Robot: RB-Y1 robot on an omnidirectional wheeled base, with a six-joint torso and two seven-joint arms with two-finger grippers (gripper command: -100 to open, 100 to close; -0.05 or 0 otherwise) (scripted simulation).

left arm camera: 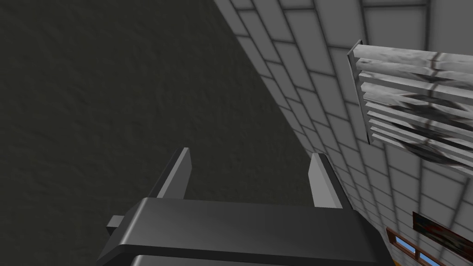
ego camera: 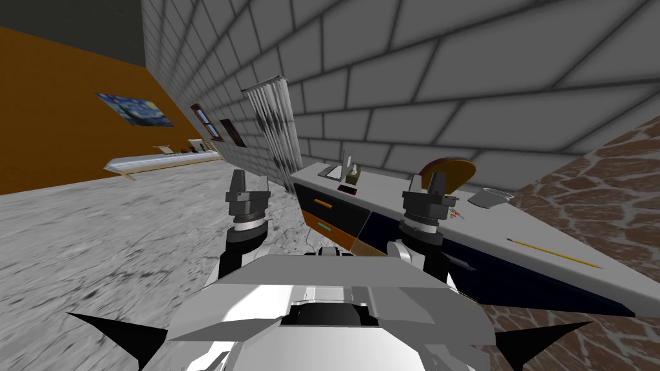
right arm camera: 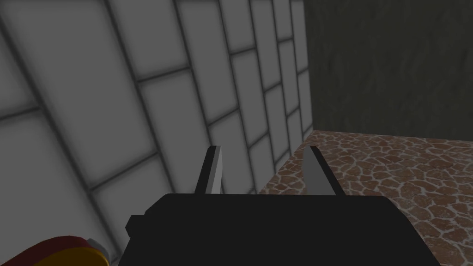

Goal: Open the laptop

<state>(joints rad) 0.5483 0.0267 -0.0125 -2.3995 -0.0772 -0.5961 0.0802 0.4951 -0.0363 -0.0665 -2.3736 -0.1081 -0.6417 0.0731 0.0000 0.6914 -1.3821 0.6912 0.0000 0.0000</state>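
The laptop (ego camera: 332,171) looks like a small flat grey slab with a thin upright part, at the far end of a long grey-topped desk (ego camera: 387,196) along the brick wall. My left gripper (ego camera: 248,181) is raised over the floor, well left of the desk, and is open (left arm camera: 251,178) with nothing between its fingers. My right gripper (ego camera: 427,183) is held up over the desk's middle, nearer to me than the laptop. It is open (right arm camera: 264,171) and empty too.
On the desk are a small box (ego camera: 353,174), a dark flat item (ego camera: 348,189), a round orange-brown object (ego camera: 459,169) behind the right gripper, a grey cup (ego camera: 490,197) and a pencil (ego camera: 554,253). Drawers (ego camera: 322,209) face the grey floor. A curtain (ego camera: 277,129) hangs on the wall.
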